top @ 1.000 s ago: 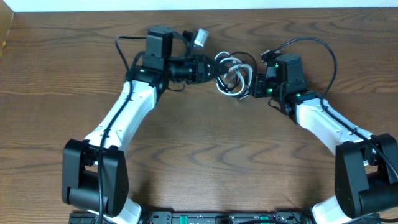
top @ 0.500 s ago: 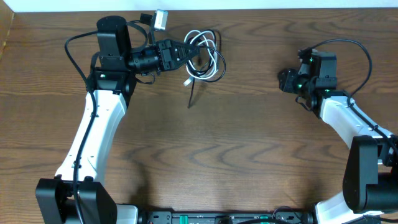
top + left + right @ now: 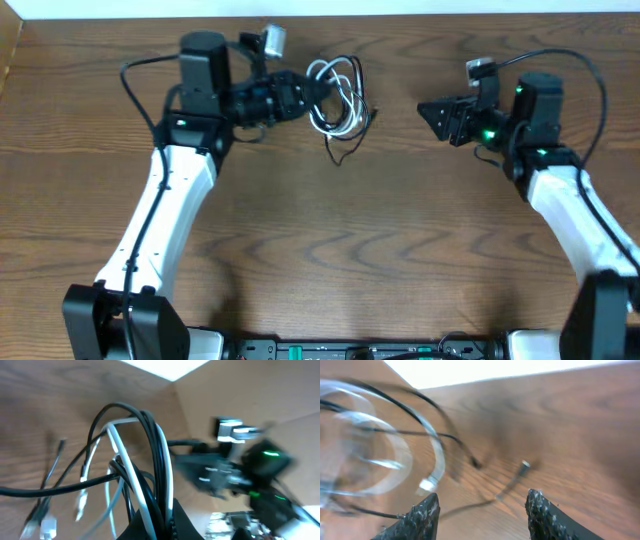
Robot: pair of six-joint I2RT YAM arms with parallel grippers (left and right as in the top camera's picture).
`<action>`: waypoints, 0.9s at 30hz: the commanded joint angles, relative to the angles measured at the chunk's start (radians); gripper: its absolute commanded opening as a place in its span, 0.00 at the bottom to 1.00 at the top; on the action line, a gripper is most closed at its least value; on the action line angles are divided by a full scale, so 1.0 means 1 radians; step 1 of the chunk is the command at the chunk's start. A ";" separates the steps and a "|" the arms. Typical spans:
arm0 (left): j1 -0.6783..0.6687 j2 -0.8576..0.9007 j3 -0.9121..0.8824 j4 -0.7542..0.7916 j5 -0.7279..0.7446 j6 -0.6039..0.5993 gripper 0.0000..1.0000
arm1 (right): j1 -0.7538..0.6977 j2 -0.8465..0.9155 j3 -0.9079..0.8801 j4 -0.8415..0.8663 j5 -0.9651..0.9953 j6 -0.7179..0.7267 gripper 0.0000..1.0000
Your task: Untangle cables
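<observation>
The cables [image 3: 338, 92] are a small tangle of thin black and white loops, lifted above the wooden table [image 3: 320, 250] at the back centre. My left gripper [image 3: 303, 97] is shut on the tangle's left side. In the left wrist view black and white strands [image 3: 150, 475] run straight between the fingers of that gripper [image 3: 162, 512]. A loose black end [image 3: 338, 160] hangs toward the table. My right gripper [image 3: 428, 109] stands open a little to the right of the tangle, pointing at it and apart from it. Its wrist view shows blurred loops [image 3: 395, 445] ahead of the empty right gripper [image 3: 482, 505].
The table's back edge and a white strip [image 3: 400, 8] run just behind both grippers. A tan edge [image 3: 8, 45] shows at the far left corner. The thicker black cords [image 3: 585, 75] on the arms arch above each wrist.
A second ago both grippers were at the tangle. The left one carried it off to the left, then came back a little to the right. The right gripper let go, drew back and turned toward it.
</observation>
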 commanded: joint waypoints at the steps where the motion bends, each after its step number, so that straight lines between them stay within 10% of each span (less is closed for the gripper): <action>1: -0.052 0.005 0.011 -0.016 -0.185 0.034 0.08 | 0.031 -0.055 0.025 -0.001 -0.063 0.078 0.52; 27: -0.192 0.006 0.011 -0.027 -0.457 0.032 0.07 | 0.299 0.052 0.025 0.034 0.157 0.359 0.42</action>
